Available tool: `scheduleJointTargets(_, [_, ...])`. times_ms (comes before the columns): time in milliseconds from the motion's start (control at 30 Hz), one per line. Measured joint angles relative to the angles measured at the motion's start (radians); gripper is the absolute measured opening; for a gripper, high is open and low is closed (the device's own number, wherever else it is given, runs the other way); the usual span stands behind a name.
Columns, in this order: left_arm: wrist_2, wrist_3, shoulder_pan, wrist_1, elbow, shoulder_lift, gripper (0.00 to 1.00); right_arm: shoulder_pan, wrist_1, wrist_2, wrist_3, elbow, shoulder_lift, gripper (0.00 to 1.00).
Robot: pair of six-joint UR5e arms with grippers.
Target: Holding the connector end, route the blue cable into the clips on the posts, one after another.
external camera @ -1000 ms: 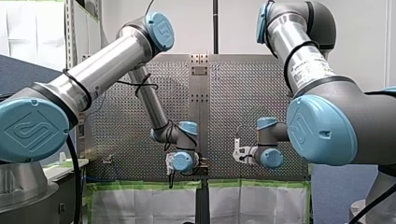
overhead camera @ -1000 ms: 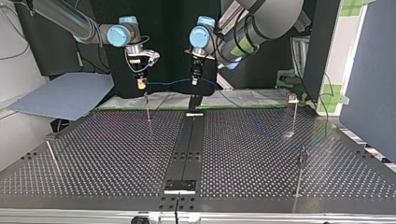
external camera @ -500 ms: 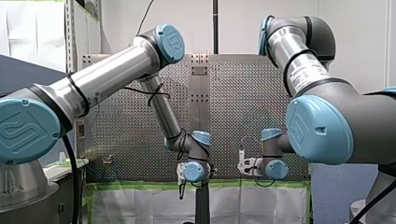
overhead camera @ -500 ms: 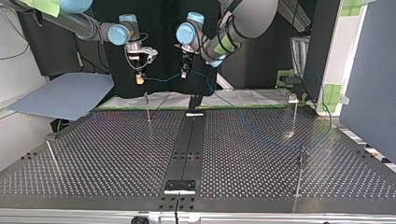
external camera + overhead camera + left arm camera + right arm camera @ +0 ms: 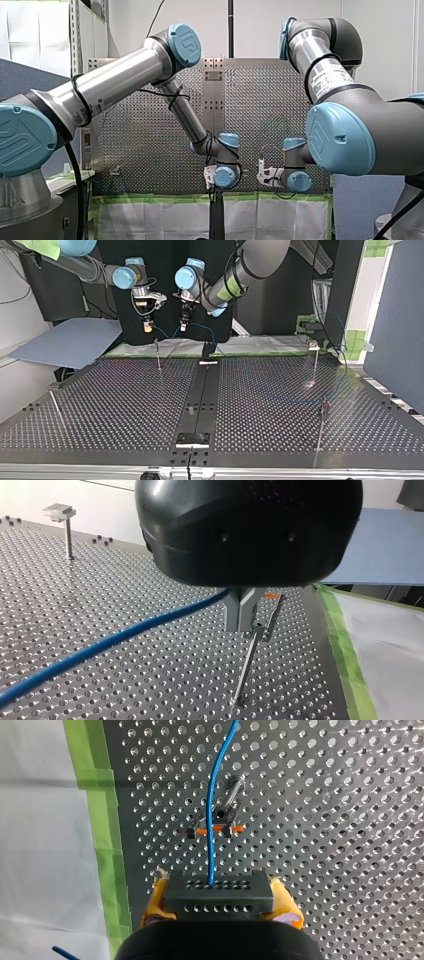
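**Both grippers on cable above the post at the table's arm-side edge**

My right gripper [image 5: 218, 887], yellow pads [image 5: 285, 901], is clamped on the black connector block [image 5: 220, 904] at the end of the blue cable [image 5: 115, 642]. My left gripper [image 5: 240, 622] has its metal fingers [image 5: 231, 612] pinched together on the same cable, a short way along from the connector.

Both hang above the perforated table [image 5: 125, 405] near its edge on the arms' side, just inside the green tape [image 5: 97, 770]. They are near each other, and a short span of cable sags between them.

The nearest post [image 5: 246, 667] stands under that span, just below my left fingertips. In the right wrist view the cable runs from the connector straight across the post's clip [image 5: 231, 812], which has an orange part. Can't tell whether the cable is seated in the clip or only passing above it.

Past my left gripper the cable trails down over the table toward the edge at the top view's right.

Three other posts are on the table:
- one by the edge at the top view's left [image 5: 54, 402]
- two by the edge at its right [image 5: 315, 360] [image 5: 321, 425], one nearer the arms' side and one nearer the camera
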Motion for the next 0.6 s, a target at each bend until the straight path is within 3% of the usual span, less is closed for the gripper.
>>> scheduleJointTargets(233, [0.004,-0.001,-0.016,-0.051,0.062,-0.061,0.00,-0.008,0.001,-0.016,-0.004,-0.004,0.000,0.00])
scheduleJointTargets(600, [-0.021,-0.008,-0.057,-0.088,0.164,-0.136,0.00,-0.049,0.061,-0.025,-0.085,-0.004,0.002,0.00])
